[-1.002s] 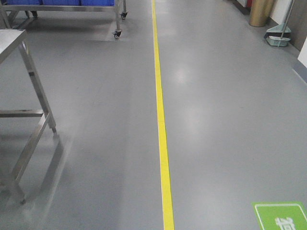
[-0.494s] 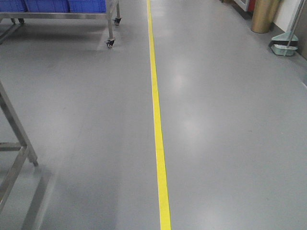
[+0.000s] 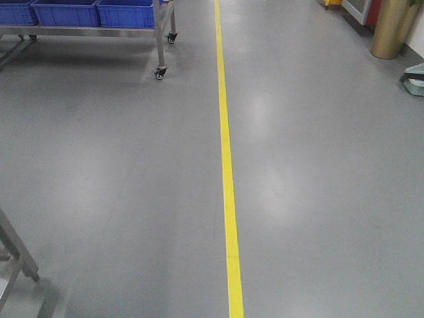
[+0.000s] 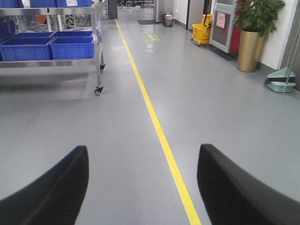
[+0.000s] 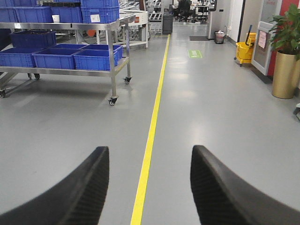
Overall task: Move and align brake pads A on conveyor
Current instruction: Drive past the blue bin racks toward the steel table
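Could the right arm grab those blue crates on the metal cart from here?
Probably not. The right gripper hangs open over bare floor, while the blue crates sit on the metal cart well ahead to the left. Nothing blocks the way; they just look too far.

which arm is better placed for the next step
Neither: left end effector and right end effector are both open and empty over the floor; no pads or conveyor in view.

floor (image 3: pixel 331 172): smooth, faint sheen | cart (image 3: pixel 161 40): bare metal | crates (image 3: pixel 66 13): blue plastic | planter (image 5: pixel 285 75): shiny gold
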Robot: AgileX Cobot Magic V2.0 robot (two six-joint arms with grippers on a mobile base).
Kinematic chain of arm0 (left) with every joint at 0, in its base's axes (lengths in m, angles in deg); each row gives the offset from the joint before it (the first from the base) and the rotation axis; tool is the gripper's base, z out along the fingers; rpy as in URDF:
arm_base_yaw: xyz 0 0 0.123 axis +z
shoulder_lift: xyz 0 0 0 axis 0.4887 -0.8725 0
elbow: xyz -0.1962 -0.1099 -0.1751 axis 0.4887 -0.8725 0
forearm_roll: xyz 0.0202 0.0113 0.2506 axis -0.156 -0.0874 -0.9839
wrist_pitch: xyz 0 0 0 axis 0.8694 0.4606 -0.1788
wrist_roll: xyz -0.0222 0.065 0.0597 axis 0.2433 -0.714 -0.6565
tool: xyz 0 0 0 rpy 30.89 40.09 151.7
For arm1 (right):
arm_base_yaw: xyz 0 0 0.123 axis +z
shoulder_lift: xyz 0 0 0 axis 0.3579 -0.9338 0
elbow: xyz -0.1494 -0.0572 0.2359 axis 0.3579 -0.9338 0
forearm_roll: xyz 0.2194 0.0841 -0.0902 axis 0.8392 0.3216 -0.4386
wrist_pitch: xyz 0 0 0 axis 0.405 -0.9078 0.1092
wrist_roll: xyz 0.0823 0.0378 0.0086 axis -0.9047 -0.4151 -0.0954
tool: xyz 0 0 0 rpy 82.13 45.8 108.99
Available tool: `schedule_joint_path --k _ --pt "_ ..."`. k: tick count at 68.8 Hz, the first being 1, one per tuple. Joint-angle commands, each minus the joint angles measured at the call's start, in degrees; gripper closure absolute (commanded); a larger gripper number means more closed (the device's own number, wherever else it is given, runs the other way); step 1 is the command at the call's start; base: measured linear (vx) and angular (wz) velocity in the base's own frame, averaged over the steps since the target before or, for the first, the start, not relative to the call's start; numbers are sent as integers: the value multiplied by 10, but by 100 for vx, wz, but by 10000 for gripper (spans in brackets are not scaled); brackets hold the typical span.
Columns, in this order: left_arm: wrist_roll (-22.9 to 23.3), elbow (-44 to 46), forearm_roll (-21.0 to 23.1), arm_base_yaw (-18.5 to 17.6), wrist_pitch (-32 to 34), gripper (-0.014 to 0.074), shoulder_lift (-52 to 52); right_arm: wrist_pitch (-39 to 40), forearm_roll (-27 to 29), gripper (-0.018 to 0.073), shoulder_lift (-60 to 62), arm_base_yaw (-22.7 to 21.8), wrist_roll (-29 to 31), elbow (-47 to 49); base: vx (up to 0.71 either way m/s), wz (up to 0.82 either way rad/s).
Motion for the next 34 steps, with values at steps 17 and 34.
schedule_joint_path --k 17,34 --pt "2 13 4 -3 44 114 -7 45 -6 180 -8 -1 2 14 59 6" --pt "2 13 4 -3 44 114 -7 45 -6 180 -8 -1 2 14 55 1"
